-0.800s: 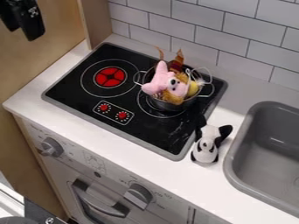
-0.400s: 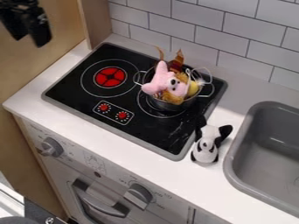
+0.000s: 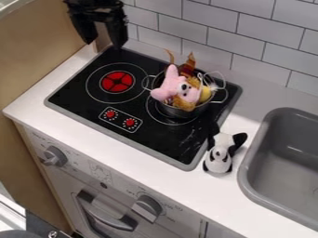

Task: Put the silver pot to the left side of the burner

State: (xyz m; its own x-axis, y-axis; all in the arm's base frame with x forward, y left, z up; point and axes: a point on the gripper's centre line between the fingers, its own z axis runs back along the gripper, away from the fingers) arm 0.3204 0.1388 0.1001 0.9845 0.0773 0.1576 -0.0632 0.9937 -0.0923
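Silver pot sits on the stove, holding soft toys; the gripper hangs upper left, fingers spread apart.

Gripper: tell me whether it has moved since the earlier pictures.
Yes. The gripper has moved right in the view, from well left of the stove top's back left corner to right by it.
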